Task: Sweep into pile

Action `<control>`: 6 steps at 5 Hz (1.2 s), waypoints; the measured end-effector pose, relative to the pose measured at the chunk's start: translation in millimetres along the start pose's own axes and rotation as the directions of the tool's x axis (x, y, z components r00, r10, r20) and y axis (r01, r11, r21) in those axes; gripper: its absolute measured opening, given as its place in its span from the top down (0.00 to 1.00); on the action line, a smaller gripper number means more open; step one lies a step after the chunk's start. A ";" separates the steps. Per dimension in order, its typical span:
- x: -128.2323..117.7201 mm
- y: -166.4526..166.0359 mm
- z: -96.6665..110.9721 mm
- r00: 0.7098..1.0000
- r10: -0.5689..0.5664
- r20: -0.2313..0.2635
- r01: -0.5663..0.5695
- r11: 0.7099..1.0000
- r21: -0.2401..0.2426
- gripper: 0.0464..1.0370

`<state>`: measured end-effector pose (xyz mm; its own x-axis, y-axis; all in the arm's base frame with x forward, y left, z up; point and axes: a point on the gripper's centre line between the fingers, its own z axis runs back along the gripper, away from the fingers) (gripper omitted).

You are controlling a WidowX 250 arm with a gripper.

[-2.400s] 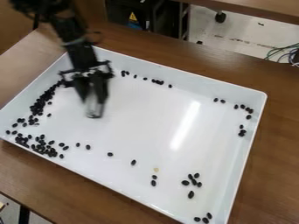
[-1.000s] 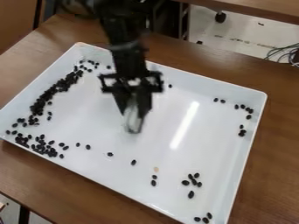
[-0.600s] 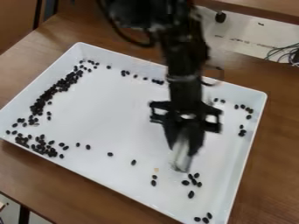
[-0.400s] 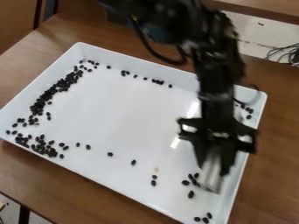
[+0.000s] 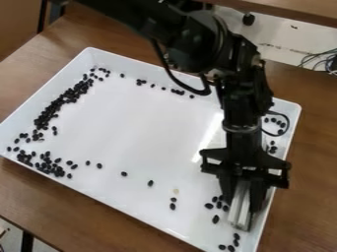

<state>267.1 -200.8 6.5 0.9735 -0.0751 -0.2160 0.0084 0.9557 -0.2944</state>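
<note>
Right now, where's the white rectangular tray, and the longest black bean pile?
White rectangular tray (image 5: pixel 151 133): camera view, bare middle of its floor.
Longest black bean pile (image 5: pixel 55 105): camera view, its crowded middle.

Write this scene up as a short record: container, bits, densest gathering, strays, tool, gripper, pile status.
Container: white tray on a brown wooden table
Bits: many small dark beans
Densest gathering: long band of beans by the tray's left side in the view
Second gathering: looser cluster at the left corner
Strays: beans near the other sides, including a small group beside the tool
Odd item: pale speck
Tool: pale strip-like piece
Gripper: gripper holding the tool, low at the tray's right side
Pile status: not one pile; beans scattered
</note>
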 end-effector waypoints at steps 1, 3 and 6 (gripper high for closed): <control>-25.0 10.2 -4.7 1.000 0.017 -0.001 -0.017 1.000 -0.017 0.69; -42.9 52.7 3.6 1.000 0.025 -0.004 -0.025 0.999 0.035 0.69; -42.3 182.6 27.6 0.983 0.186 0.010 -0.186 0.976 0.115 0.69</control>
<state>233.7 -15.2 -12.4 0.9604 0.1065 -0.2576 -0.1461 0.9793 -0.1401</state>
